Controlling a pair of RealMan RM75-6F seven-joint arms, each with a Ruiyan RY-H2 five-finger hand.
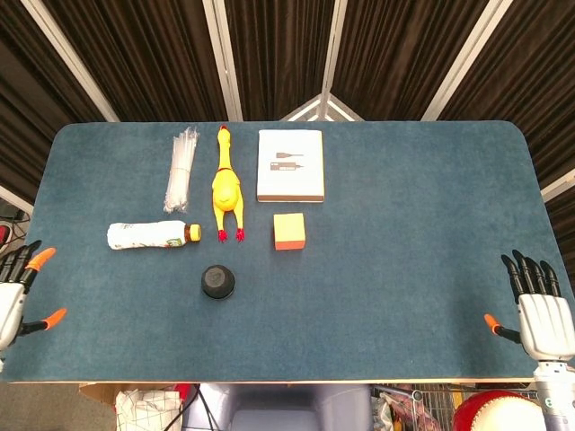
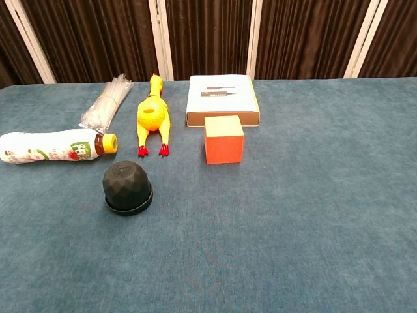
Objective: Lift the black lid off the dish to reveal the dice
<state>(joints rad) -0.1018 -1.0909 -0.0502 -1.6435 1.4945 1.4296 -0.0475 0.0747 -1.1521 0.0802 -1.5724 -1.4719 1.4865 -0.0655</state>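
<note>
The black domed lid (image 1: 217,280) (image 2: 126,184) sits shut over its shallow black dish on the blue table, left of centre; no dice show. My left hand (image 1: 16,292) is at the table's left edge in the head view, fingers spread and holding nothing, far left of the lid. At the near right corner my right hand (image 1: 537,308) is also spread and empty, far from the lid. Neither hand shows in the chest view.
Behind the lid lie a white drink bottle (image 1: 149,234), a bundle of clear straws (image 1: 181,168), a yellow rubber chicken (image 1: 225,185), a white flat box (image 1: 290,165) and an orange cube (image 1: 289,231). The blue table (image 1: 404,215) has bare cloth on its right half.
</note>
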